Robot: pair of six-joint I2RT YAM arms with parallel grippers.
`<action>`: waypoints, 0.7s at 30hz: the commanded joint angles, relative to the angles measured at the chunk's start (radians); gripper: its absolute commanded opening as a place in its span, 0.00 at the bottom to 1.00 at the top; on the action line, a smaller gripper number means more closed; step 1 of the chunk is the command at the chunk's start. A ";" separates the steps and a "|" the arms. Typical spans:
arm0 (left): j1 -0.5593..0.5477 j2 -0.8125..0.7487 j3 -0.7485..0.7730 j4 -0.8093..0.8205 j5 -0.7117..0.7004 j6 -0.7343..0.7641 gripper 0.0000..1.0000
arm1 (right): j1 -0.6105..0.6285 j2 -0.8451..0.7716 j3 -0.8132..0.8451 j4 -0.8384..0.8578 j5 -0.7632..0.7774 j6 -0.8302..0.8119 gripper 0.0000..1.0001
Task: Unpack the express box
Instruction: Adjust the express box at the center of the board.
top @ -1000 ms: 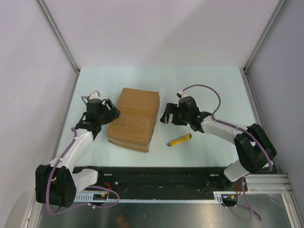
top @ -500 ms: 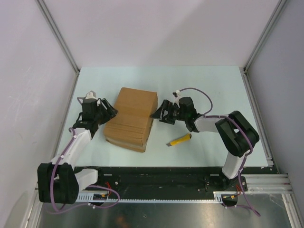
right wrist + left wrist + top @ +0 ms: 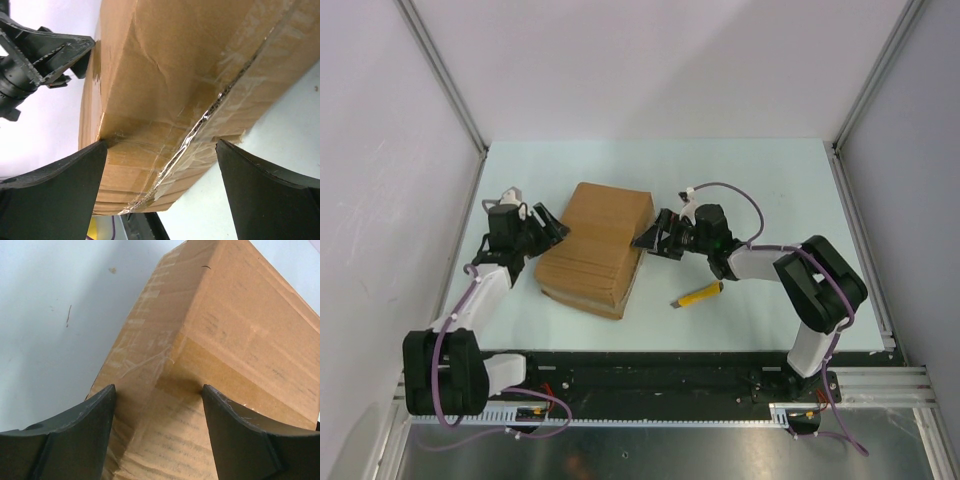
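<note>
The express box (image 3: 598, 245), a large brown cardboard carton with taped seams, lies on the pale table between my two arms. My left gripper (image 3: 548, 232) is at its left edge. In the left wrist view the box (image 3: 225, 340) fills the gap, and the fingers of the left gripper (image 3: 157, 390) stand part open on either side of its edge. My right gripper (image 3: 645, 238) straddles the right edge with jaws wide. In the right wrist view one finger of the right gripper (image 3: 160, 145) touches the box (image 3: 175, 75), while the other stands apart over bare table.
A yellow utility knife (image 3: 698, 295) lies on the table (image 3: 750, 180) just right of the box, under the right arm. White walls with metal corner posts close in the left, back and right. The black rail with the arm bases runs along the near edge.
My right gripper has moved left onto the box's right edge. The left gripper has shifted slightly left and back, and the box has slid a little to the left.
</note>
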 commanded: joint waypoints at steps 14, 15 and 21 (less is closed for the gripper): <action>-0.219 0.100 0.014 -0.079 0.455 -0.141 0.75 | 0.061 -0.148 0.098 0.027 -0.004 -0.016 0.97; -0.244 0.112 0.019 -0.078 0.462 -0.147 0.75 | 0.061 -0.160 0.107 -0.009 0.024 -0.048 0.97; -0.290 0.158 0.060 -0.070 0.534 -0.183 0.75 | 0.062 -0.212 0.256 -0.364 0.133 -0.176 0.96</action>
